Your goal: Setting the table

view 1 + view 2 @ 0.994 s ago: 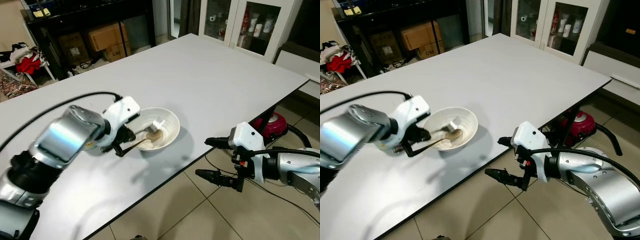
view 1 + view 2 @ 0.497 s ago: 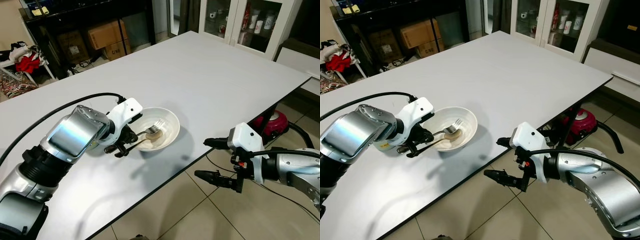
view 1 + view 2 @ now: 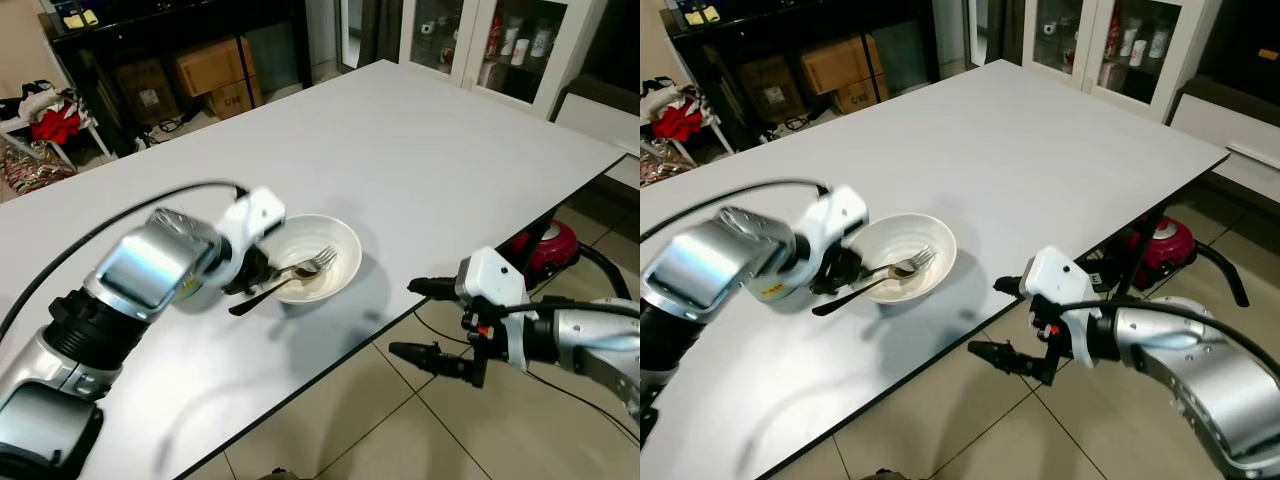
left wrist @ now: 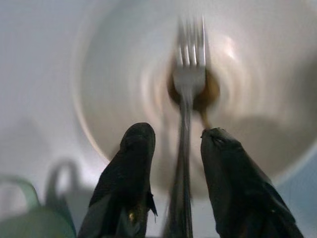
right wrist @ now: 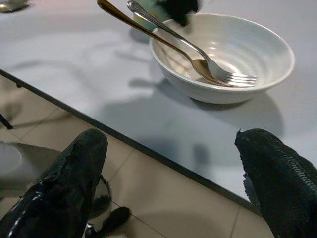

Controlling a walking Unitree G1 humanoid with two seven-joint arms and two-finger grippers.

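Bowl [image 3: 318, 256] near table [image 3: 420, 170] front edge, fork [image 5: 198, 53] and spoon [image 5: 148, 37] leaning inside. Left gripper [image 4: 173, 168] parted, straddling fork handle. Right gripper [image 3: 428, 320] spread wide, off table's front edge.

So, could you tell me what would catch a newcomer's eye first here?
Most likely the white bowl near the front edge of the big white table, with a fork and a spoon leaning in it. The left gripper sits at the bowl's rim, fingers either side of the fork's handle; the right gripper hangs open over the tiled floor.
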